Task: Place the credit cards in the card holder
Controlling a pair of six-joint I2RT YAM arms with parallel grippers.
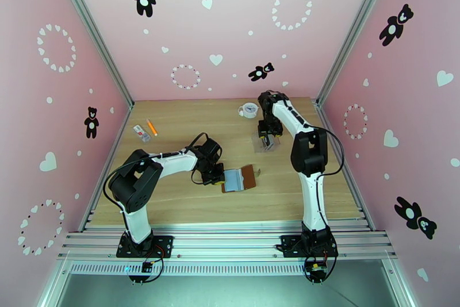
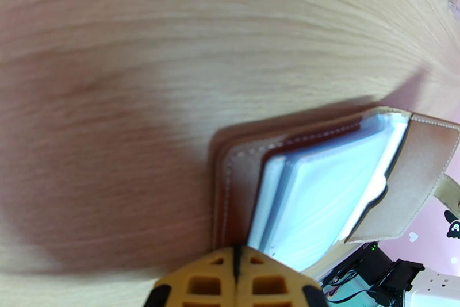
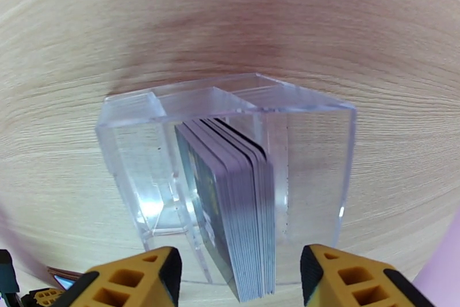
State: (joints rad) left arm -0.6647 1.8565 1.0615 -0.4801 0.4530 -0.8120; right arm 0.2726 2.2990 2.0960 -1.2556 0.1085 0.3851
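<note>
1. Card holder [image 1: 240, 179] lies open on the table [image 1: 184, 210], roughly midway between the left and right edges and nearer the near edge than the far one. Its brown cover is spread flat, with pale clear sleeves facing up.
2. Left gripper [image 1: 220, 177] sits at the holder's left edge. In the left wrist view its yellow fingers [image 2: 201, 285] are pressed together with no gap, their tips meeting the edge of the cover and sleeves. I cannot tell whether a thin leaf is pinched between them.
3. Credit cards [image 3: 236, 210] stand on edge as one tight stack in the middle compartment of a clear case [image 3: 310, 147]. The case rests toward the far right part of the table, well apart from the holder.
4. Right gripper [image 3: 240, 262] hangs over the case with its jaws spread wide, one finger on each side of the stack, holding nothing.
5. White cup [image 1: 249, 110] stands near the far edge, just beyond the case. An orange pen [image 1: 152, 127] and a small white packet [image 1: 141, 133] lie near the left edge.
</note>
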